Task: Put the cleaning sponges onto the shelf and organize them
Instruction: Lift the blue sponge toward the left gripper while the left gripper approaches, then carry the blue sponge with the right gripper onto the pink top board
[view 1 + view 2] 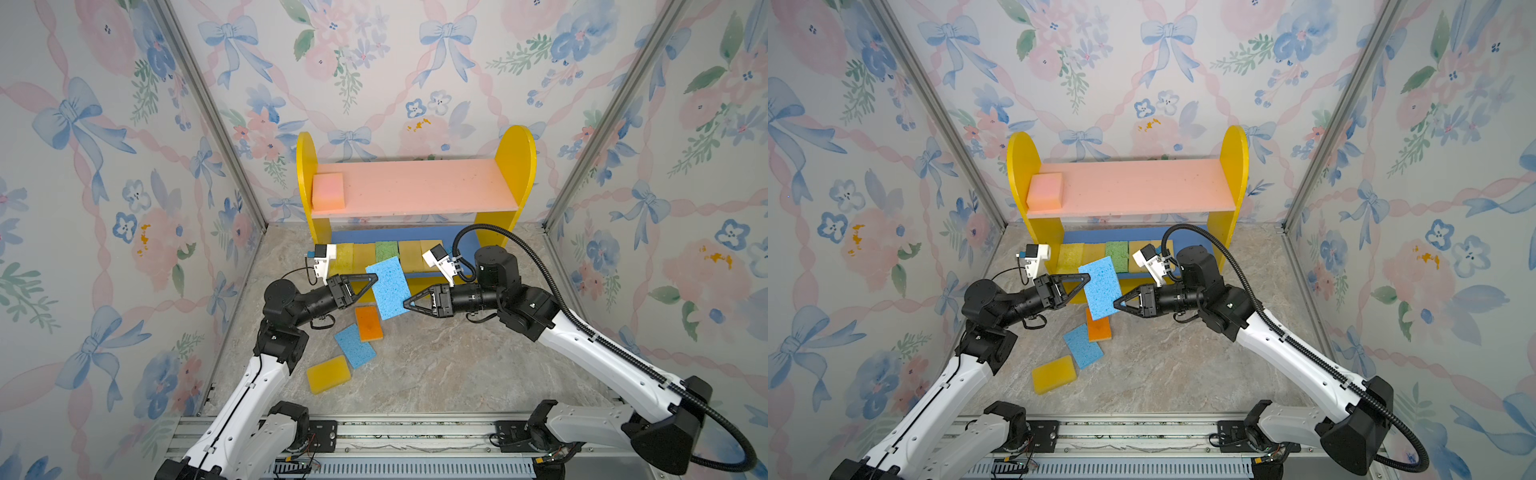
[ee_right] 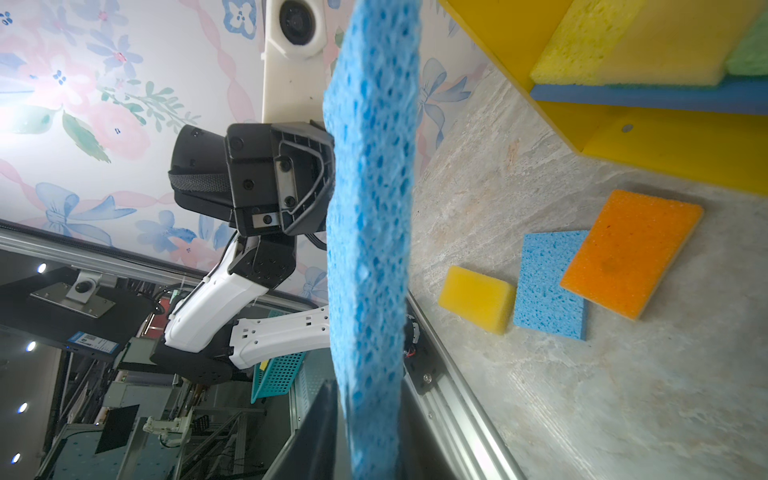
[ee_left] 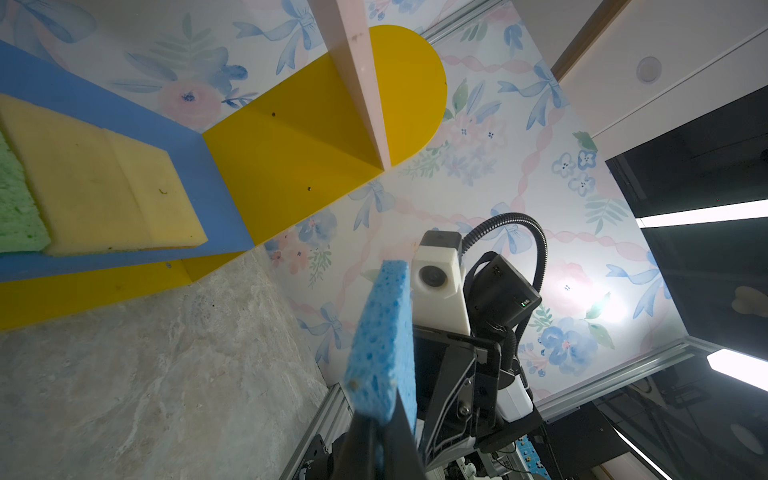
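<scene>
A blue sponge (image 1: 388, 286) (image 1: 1100, 286) hangs tilted above the floor in front of the shelf (image 1: 415, 187). My left gripper (image 1: 374, 279) (image 3: 380, 419) is shut on its upper left corner. My right gripper (image 1: 407, 302) (image 2: 370, 395) is closing on its lower right edge, a finger at each face. A pink sponge (image 1: 328, 191) lies at the left end of the pink upper board. On the blue lower board (image 1: 415, 235) sits a row of yellow, tan and green sponges (image 1: 386, 250). An orange sponge (image 1: 368, 323), a second blue sponge (image 1: 354, 345) and a yellow sponge (image 1: 329, 374) lie on the floor.
The orange sponge overlaps the blue one on the marbled floor (image 1: 457, 365). Wallpapered walls close in the left, right and back. A metal rail (image 1: 374, 428) runs along the front edge. The right arm's black cable (image 1: 457, 241) loops in front of the shelf's right end.
</scene>
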Tool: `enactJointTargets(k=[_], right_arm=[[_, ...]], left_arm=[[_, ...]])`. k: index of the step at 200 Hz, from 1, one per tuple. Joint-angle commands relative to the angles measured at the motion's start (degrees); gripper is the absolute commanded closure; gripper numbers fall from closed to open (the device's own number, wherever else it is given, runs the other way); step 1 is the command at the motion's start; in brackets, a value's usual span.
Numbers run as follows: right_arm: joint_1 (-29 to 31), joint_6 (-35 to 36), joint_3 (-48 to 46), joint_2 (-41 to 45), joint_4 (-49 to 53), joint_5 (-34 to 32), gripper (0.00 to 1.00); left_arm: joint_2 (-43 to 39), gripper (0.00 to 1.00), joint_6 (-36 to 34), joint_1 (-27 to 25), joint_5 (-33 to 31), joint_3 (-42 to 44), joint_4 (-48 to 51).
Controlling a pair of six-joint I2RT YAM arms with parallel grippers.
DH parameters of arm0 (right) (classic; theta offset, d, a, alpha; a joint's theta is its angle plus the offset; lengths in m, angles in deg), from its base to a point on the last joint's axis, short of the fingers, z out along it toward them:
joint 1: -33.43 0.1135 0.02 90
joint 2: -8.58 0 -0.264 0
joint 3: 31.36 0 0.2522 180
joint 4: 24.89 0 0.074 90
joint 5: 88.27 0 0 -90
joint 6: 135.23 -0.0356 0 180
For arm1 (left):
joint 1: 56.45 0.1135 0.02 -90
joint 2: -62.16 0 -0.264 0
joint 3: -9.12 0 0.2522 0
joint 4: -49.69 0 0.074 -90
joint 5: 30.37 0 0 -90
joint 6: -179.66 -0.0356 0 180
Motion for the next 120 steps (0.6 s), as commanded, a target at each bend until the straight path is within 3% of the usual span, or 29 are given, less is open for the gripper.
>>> enactJointTargets(k=[1, 22, 31, 40, 56, 70, 88, 120], right_arm=[[0.56, 0.54, 1.69, -0.13, -0.83, -0.86, 0.82], [1.01, 0.92, 2.37, -0.43, -0.14, -1.79, 0.89], [1.18, 1.35, 2.93, -0.69, 0.38, -2.28, 0.90], [1.44, 1.86, 3.79, -0.95, 1.14, -2.90, 0.91], [1.74, 2.88, 5.65, -1.49, 3.11, -4.23, 0.92], [1.67, 4.59, 8.12, -1.86, 5.96, -6.04, 0.93], [1.42, 8.74, 13.25, -2.77, 11.53, -9.18, 0.93], [0.51, 11.64, 24.31, -6.23, 16.79, -12.59, 0.93]], left_arm=[[-0.39, 0.98, 0.46, 0.29, 1.06, 0.51, -1.85], [-0.46, 0.97, 0.54, 0.33, 0.98, 0.56, -2.04], [-0.44, 0.91, 0.46, 0.38, 1.06, 0.50, -2.07], [-0.55, 0.72, 0.43, 0.74, 1.31, 0.41, -2.08], [-1.61, 0.28, 0.42, 2.95, 1.62, 0.51, -2.03], [-3.99, 0.03, -0.35, 6.41, 1.41, 1.18, -1.91], [-6.66, 0.02, -5.16, 9.58, -0.76, 1.07, 4.07], [-9.66, 0.02, -26.24, 9.61, -12.66, -5.99, 29.74]])
